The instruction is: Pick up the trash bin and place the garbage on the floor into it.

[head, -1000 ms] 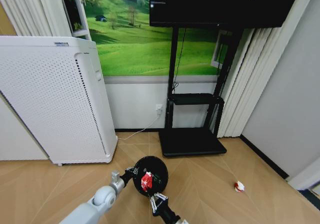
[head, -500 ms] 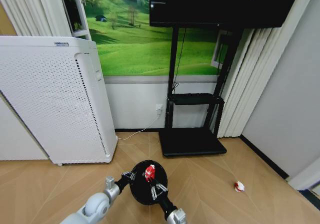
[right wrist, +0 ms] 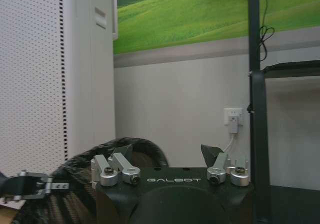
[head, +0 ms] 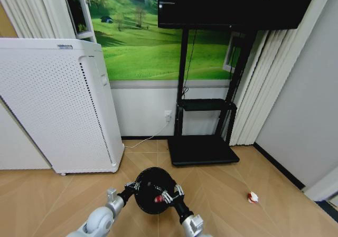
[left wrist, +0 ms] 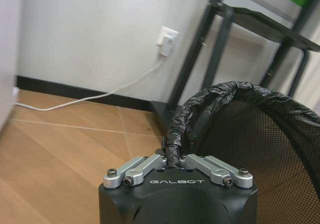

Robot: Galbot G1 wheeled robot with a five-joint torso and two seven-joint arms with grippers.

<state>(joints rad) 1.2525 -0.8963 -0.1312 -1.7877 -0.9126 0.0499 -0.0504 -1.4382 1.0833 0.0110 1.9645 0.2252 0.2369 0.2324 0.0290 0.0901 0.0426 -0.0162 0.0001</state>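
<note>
Head view, bin: the trash bin (head: 151, 190) is held off the wooden floor (head: 227, 195), in front of the white cabinet (head: 58, 105) and nearer than the TV stand (head: 203, 142).
Head view, left gripper (head: 130, 188): at the bin's rim on the cabinet side, clamped onto it.
Head view, right gripper (head: 170, 196): at the bin's rim on the side away from the cabinet, fingers spread, holding nothing.
Head view, scrap in bin (head: 158, 199): a red piece lies inside the bin, just beside the right gripper.
Head view, scrap on floor (head: 252, 197): a red-and-white piece lies well apart from the bin, toward the grey wall.
Left wrist view, grip: the left gripper (left wrist: 176, 160) has its jaws closed on the bin's bag-wrapped rim (left wrist: 176, 134); the mesh wall of the bin (left wrist: 250, 149) stands beyond. A wall socket (left wrist: 166, 39) is behind.
Right wrist view, grip: the right gripper (right wrist: 167, 156) has its jaws apart and empty, the bin's rim (right wrist: 100, 156) just beside it. The left gripper (right wrist: 37, 184) shows at the rim's far edge.
Step in hand: I judge the release over the bin is done.
Doing it well: lift the right gripper clear without knocking the rim; keep the bin level, since one pinch at the rim could let it tilt.
</note>
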